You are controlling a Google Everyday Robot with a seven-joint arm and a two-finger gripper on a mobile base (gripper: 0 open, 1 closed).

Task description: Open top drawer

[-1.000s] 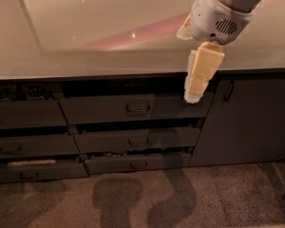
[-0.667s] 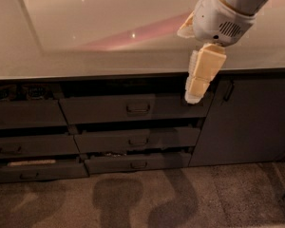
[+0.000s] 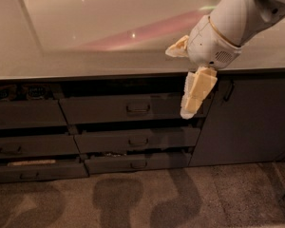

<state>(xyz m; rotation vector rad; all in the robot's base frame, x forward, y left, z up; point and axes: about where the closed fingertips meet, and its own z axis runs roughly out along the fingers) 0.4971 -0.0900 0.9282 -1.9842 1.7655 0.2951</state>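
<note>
Camera view: gripper (image 3: 195, 95) hangs before top drawer (image 3: 99, 111) right end; opening width indiscernible.

Arm (image 3: 237, 18) slants from upper right; jaws hang downward, centre-right.

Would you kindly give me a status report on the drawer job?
Gripper low, in front of top drawer right end. Handle to its left, not gripped. Nothing in the way.
</note>
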